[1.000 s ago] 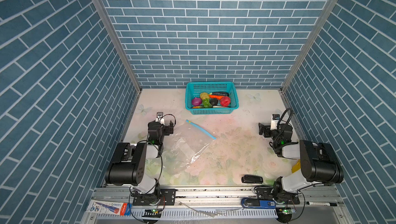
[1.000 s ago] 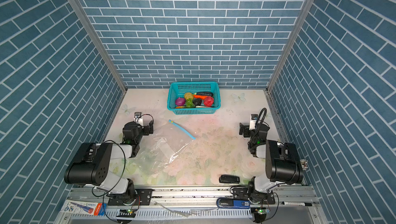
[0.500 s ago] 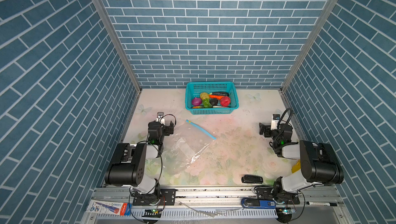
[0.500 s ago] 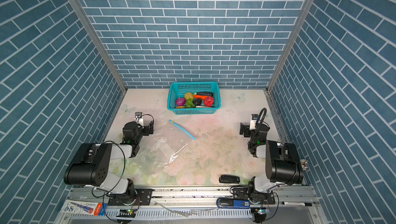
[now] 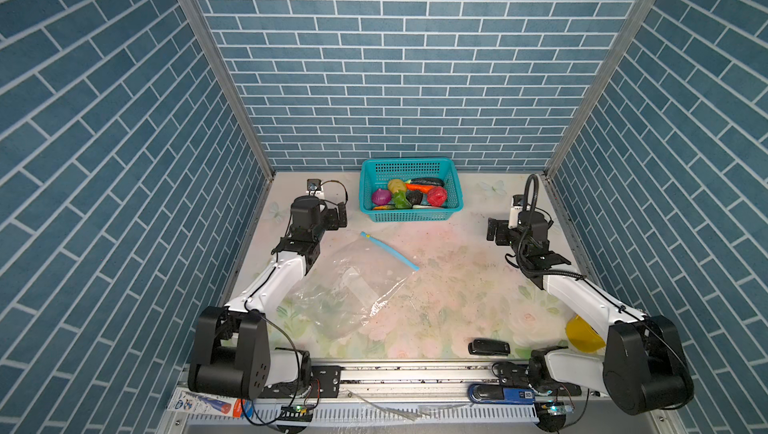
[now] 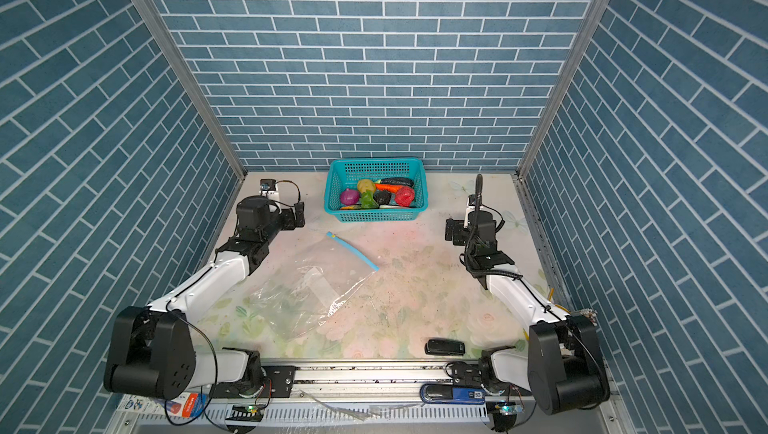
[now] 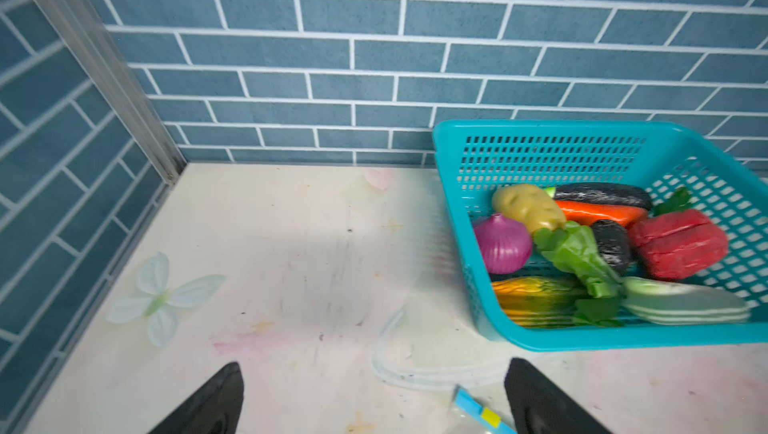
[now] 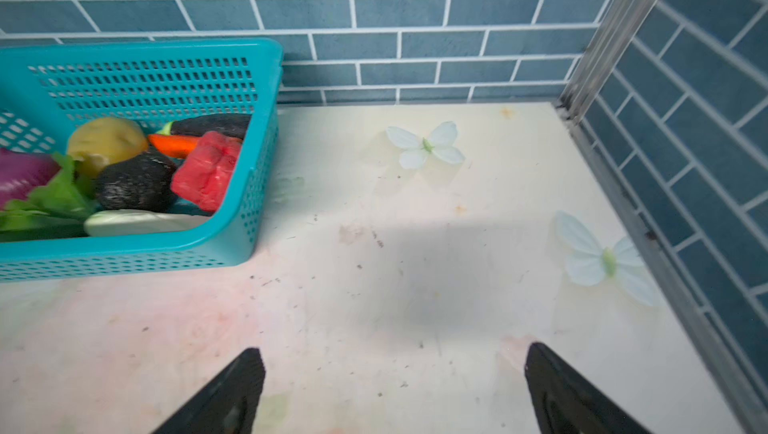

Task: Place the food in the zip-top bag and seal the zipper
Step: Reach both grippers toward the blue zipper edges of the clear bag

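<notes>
Two arms flank the floral desk (image 5: 457, 278), left fingers (image 7: 216, 407) and right fingers (image 8: 237, 398) spread empty. Colourful toy vegetables (image 5: 405, 197) fill the teal perforated basket (image 5: 409, 216); the clear crinkly zip-top bag (image 5: 345, 286) lies flat nearby, light blue zipper (image 5: 390, 250) facing it, apparently for loading.

Robot lab test cell, staged booth. 3 walls (image 5: 395, 58) w/ printed blue-brick panels, joined by bare alu posts (image 5: 218, 66). Table (image 5: 457, 278) has floral-print top. Left arm (image 5: 274, 286) & right arm (image 5: 590, 303) sit on metal rail (image 5: 415, 371) at front edge, w/ bare circuit board (image 5: 297, 411) below. Plastic toy food (image 5: 436, 196) in teal basket (image 5: 409, 216) = props.
</notes>
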